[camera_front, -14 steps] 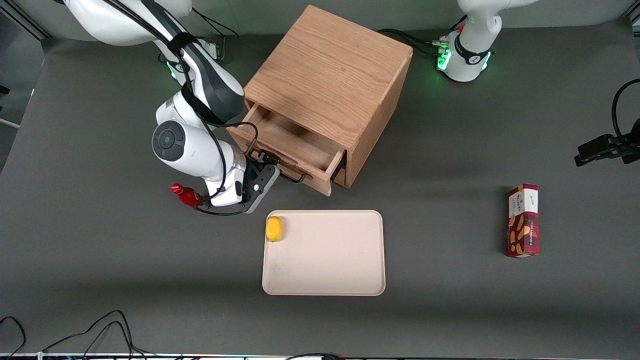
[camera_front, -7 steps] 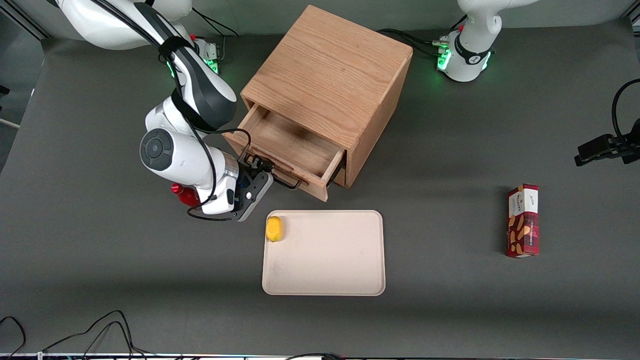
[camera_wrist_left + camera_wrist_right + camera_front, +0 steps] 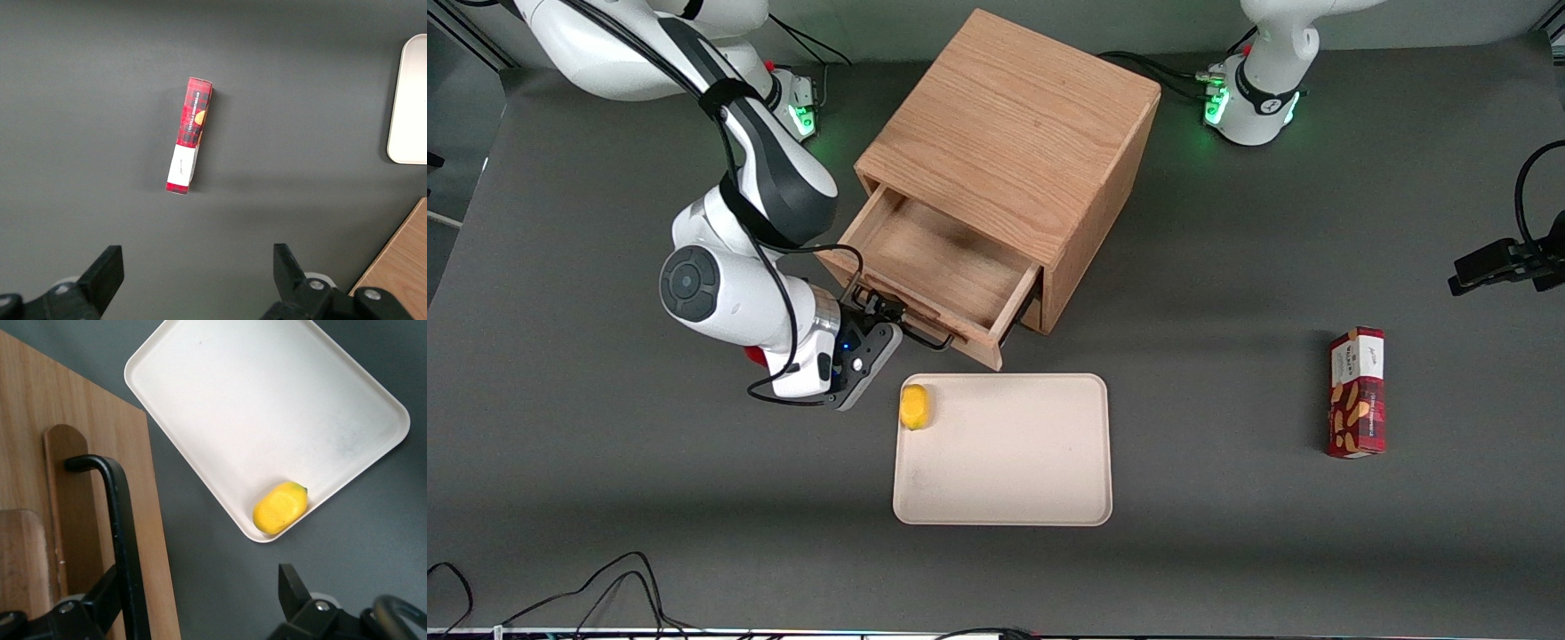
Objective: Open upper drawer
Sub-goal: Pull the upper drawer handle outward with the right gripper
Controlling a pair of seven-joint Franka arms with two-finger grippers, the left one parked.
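Observation:
The upper drawer (image 3: 938,258) of the oak cabinet (image 3: 1014,124) stands pulled out, and its bare wooden inside shows. Its black bar handle (image 3: 914,336) runs along the drawer front (image 3: 80,520), on the side nearer the front camera. My right gripper (image 3: 874,313) is at the handle's end toward the working arm. In the right wrist view the gripper (image 3: 199,590) is open, fingers wide apart. The handle (image 3: 123,533) lies just inside one finger (image 3: 103,590), touching it. Nothing else sits between the fingers.
A cream tray (image 3: 1005,462) lies nearer the front camera than the drawer, with a yellow fruit (image 3: 914,406) in its corner by the gripper. A red bottle (image 3: 754,356) is mostly hidden under the working arm. A red snack box (image 3: 1357,391) lies toward the parked arm's end.
The drawer has slid farther out of the cabinet. My gripper moved with the handle, toward the front camera and the working arm's end, covering more of the red bottle.

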